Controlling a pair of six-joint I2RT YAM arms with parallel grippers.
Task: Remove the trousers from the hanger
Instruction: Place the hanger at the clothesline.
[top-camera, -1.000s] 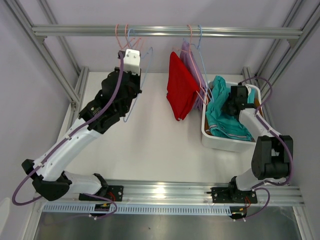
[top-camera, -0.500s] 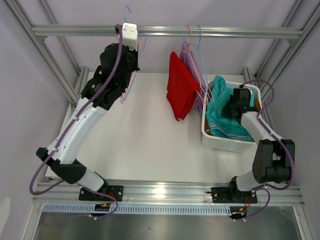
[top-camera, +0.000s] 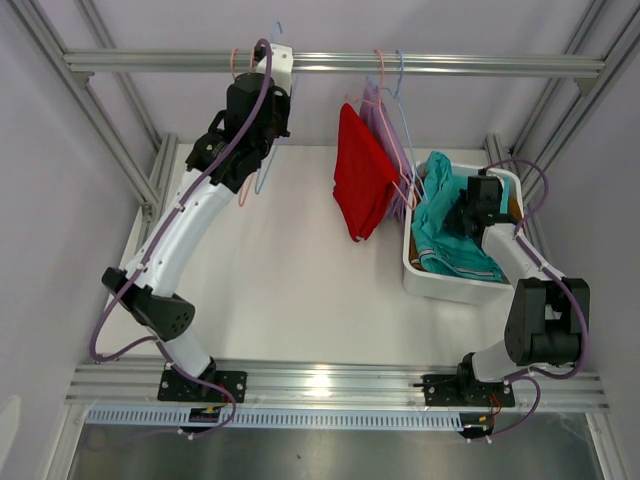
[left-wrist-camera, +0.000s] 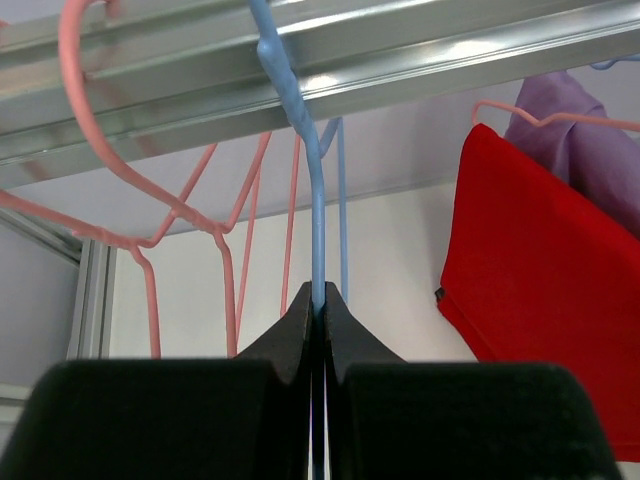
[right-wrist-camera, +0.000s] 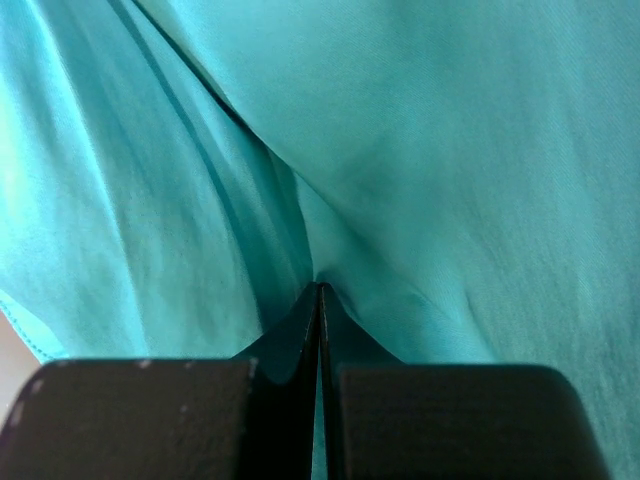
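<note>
- While the left arm reaches up to the aluminium rail (top-camera: 450, 66), the left gripper (left-wrist-camera: 318, 298) is clamped tight on the wire of a bare blue hanger (left-wrist-camera: 317, 230). Its hook is up at the rail, beside a bare pink hanger (left-wrist-camera: 227, 290).
- Red trousers (top-camera: 362, 185) hang from a hanger near the rail's middle, with lavender trousers (top-camera: 374, 108) just behind them.
- Teal trousers (top-camera: 445, 240) lie heaped in a white bin (top-camera: 440, 285) on the right side of the table (top-camera: 290, 270).
- The right gripper (right-wrist-camera: 318, 290), down in the bin, has its fingers pressed together on a fold of the teal cloth.
</note>
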